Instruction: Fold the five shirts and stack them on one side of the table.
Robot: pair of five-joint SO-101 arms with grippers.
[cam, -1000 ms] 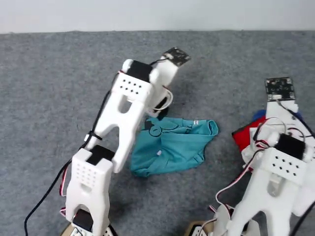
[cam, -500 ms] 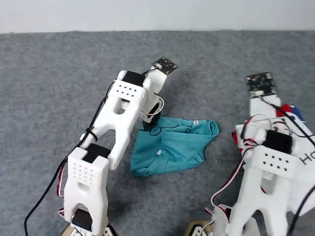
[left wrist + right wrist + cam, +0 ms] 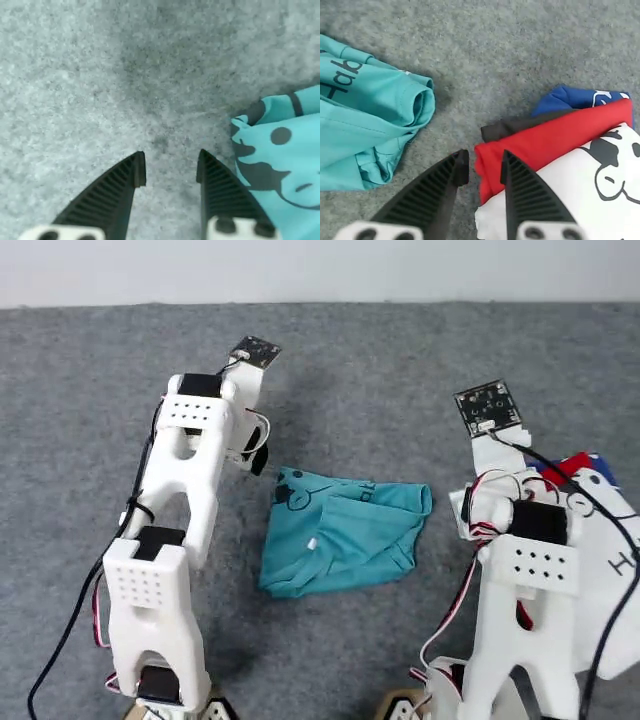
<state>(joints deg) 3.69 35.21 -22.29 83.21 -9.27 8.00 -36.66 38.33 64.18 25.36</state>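
A loosely folded teal shirt [image 3: 340, 532] lies mid-table, its printed corner [image 3: 280, 165] just to one side of my left gripper [image 3: 170, 167]. That gripper is open over bare carpet, a little left of the shirt in the high view [image 3: 257, 457]. At the table's right side sits a stack of shirts: white [image 3: 580, 195] on top, then red [image 3: 555, 145], a dark one [image 3: 520, 127] and blue [image 3: 570, 100]. My right gripper [image 3: 484, 167] hangs open above the gap between the teal shirt [image 3: 365, 130] and the stack, close to the red shirt's corner.
Grey carpet [image 3: 400, 370] covers the whole table, with free room at the back and far left. A pale wall runs along the far edge. The right arm [image 3: 530, 560] hides part of the stack [image 3: 600, 560] from above.
My left arm has swung left, off the teal shirt's corner, and the shirt shifted slightly left. My right arm has moved left, from over the stack toward the gap.
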